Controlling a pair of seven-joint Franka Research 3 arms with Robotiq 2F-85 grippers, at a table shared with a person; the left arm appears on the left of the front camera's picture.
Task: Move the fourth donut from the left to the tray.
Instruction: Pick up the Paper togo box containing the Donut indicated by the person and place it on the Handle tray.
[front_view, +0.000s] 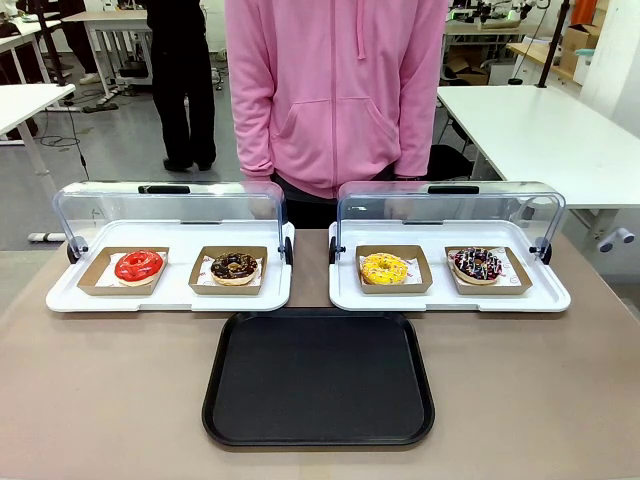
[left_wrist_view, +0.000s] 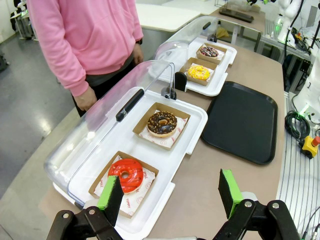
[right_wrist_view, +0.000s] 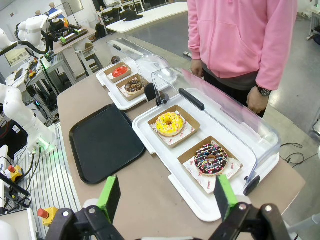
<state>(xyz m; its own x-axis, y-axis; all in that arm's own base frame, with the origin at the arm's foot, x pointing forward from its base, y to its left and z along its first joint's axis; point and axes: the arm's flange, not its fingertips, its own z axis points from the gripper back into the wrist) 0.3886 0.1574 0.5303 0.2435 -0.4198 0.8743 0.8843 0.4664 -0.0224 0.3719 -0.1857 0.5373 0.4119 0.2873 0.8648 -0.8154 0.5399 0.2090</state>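
The right gripper (right_wrist_view: 167, 197) hangs wide open and empty over the surface (right_wrist_view: 145, 195), so I'd call this the approach step, nothing grasped yet. Just ahead to the right the chocolate sprinkled donut (right_wrist_view: 211, 159) sits in its cardboard holder (right_wrist_view: 192, 148) on the white tray (right_wrist_view: 150, 137), lid (right_wrist_view: 220, 107) raised. The black tray (right_wrist_view: 105, 142) lies at ten o'clock. Next call: descend, straddle the holder, close gently. The left gripper (left_wrist_view: 169, 192) gapes open too

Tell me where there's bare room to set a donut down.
The black tray is wholly bare, bordered by both white trays behind. Bare tabletop flanks it left and right. Crowded: the white trays, each with two donut holders.
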